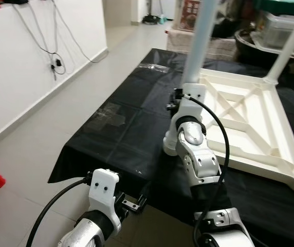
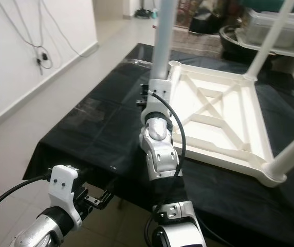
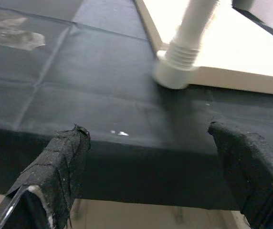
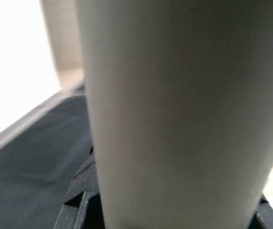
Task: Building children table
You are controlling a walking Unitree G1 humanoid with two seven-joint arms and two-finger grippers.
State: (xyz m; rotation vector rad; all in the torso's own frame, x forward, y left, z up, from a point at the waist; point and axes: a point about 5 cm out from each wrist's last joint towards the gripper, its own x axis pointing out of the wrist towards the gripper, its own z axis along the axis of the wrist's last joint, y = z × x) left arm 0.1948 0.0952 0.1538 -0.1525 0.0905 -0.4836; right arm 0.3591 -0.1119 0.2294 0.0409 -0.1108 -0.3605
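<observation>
Eye views: a white children's table top (image 1: 250,123) is seen lying upside down on a black-covered bench (image 1: 121,128), its cross-braced underside facing up. Two white legs stand up from its corners: one at the far right corner (image 1: 291,43), one at the near right corner (image 2: 291,154). The right pincer (image 1: 177,100) is raised against the base of a third, loose leg; its arm hides the fingers here. The left pincer (image 1: 131,205) is held low at the near edge of the bench, over the floor, touching nothing. Dark cables (image 1: 52,49) are seen hanging on the wall to the left. Left wrist view: the two black fingers (image 3: 55,176) are seen wide apart with nothing between them, pointed at the bench edge; beyond them a white leg (image 3: 184,47) with a ribbed collar is held loose beside a corner of the table top. Right wrist view: the white leg (image 4: 184,109) is seen very close, sitting between black finger parts (image 4: 81,195) at either side, so the right pincer is judged clamped on it.
</observation>
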